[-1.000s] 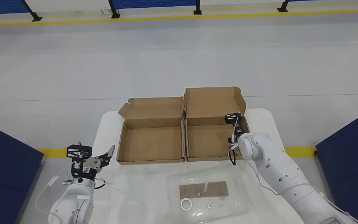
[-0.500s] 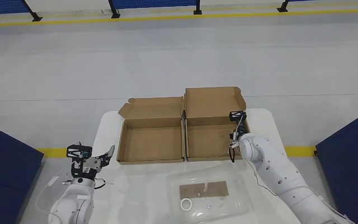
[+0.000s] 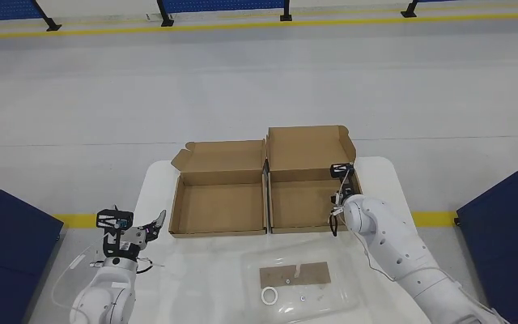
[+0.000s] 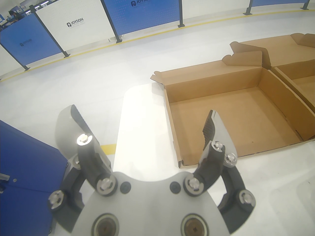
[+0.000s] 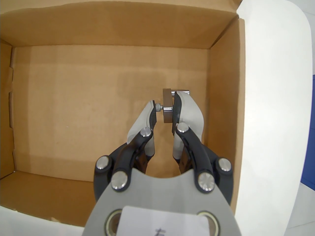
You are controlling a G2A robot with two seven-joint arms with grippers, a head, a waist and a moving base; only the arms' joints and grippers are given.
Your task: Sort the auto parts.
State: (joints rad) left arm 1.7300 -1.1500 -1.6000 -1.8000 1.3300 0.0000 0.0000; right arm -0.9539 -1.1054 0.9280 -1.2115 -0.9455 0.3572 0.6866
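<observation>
**Right arm holds a part over the right box; left arm waits with jaws wide**

Two open cardboard boxes sit side by side at the far side of the white tabletop (image 3: 202, 267), touching along their shared wall, each with its lid flap standing open at the back. The right gripper (image 5: 165, 104) hangs over the right box (image 3: 303, 206), close to that box's right wall and about midway along it. Its jaws are drawn narrow and clamp a small auto part (image 5: 167, 109): a brownish flat piece with a short silvery stud sticking out of one side. One jaw presses on the flat face and the other on the tip of the stud. The part is over the box floor; how high above it cannot be told.

The left gripper (image 4: 142, 112) is over the left edge of the tabletop, just beside the near left corner of the left box (image 3: 218, 206). Its jaws are spread wide with nothing between them.

Nearer the robot, a clear plastic bag (image 3: 340, 279) lies flat on the tabletop, well apart from both grippers. In it are a brown card (image 3: 295, 275), a white ring (image 3: 269, 296) and a few tiny pieces too small to make out.
</observation>
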